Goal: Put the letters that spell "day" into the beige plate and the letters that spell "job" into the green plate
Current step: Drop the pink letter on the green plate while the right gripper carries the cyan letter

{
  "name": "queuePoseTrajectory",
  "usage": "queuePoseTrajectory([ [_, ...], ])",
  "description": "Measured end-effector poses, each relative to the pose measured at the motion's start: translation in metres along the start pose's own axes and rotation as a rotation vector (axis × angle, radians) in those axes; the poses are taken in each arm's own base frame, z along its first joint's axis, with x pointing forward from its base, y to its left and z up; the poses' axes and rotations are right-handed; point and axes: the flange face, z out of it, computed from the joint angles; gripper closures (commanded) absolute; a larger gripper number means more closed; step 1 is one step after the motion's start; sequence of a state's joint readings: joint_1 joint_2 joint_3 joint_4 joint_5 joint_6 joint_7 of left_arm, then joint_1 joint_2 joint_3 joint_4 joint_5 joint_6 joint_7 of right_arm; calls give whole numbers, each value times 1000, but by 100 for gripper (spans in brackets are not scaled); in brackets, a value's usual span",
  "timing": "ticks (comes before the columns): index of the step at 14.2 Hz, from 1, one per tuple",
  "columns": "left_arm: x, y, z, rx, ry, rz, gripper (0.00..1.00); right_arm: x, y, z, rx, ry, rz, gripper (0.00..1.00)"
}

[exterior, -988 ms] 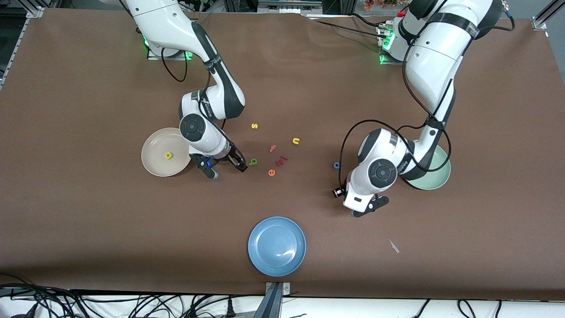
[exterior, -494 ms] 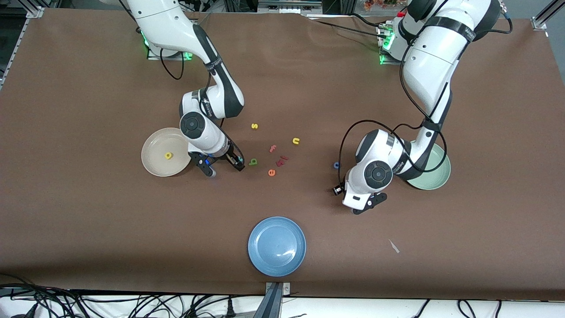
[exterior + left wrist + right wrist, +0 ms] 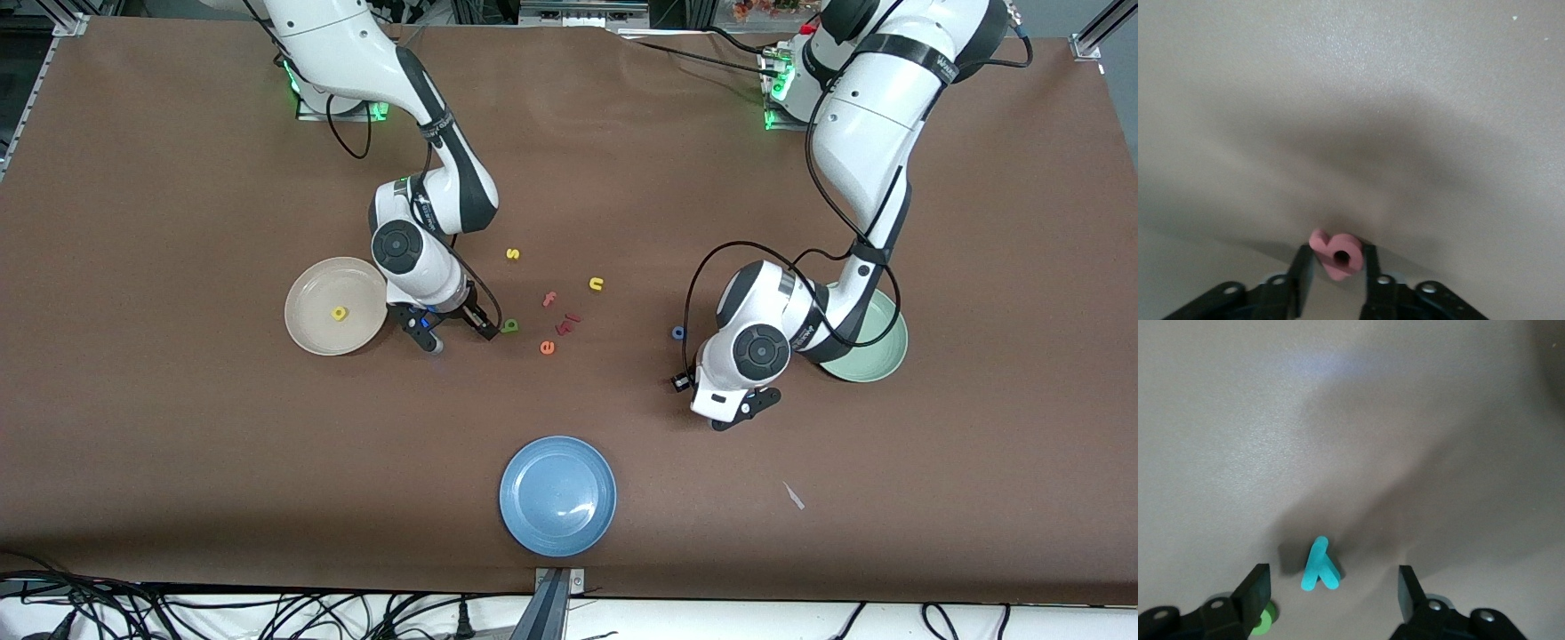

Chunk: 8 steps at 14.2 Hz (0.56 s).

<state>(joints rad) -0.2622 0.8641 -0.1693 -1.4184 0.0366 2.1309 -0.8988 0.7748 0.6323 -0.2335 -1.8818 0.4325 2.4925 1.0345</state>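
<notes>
Closing on salmon "b" (image 3: 1336, 253) — left jaws; right jaws apart around teal "y" (image 3: 1319, 565).

Hidden and cut-off parts

The round pale mint-green plate (image 3: 876, 354) is half covered by the left arm. The small green foam letter (image 3: 1263, 619) is partly masked by a finger of the right tool (image 3: 1333, 590).

Yellow letter (image 3: 339, 312) in beige plate (image 3: 313, 332); green plate (image 3: 876, 363) half hidden.
</notes>
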Motion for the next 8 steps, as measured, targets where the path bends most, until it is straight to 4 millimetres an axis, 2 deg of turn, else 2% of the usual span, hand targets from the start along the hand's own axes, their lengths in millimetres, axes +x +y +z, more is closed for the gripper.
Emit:
queuePoseTrajectory([
  [2,0,0,0,0,0,0,98,-1,0,4,1,5,-2,31],
  [5,1,0,-1,-1,1,-1,100,-3,-1,5,3,8,-7,47],
  [8,5,-6,-8,22,-5,15,100,-4,-1,4,5,8,-7,69],
])
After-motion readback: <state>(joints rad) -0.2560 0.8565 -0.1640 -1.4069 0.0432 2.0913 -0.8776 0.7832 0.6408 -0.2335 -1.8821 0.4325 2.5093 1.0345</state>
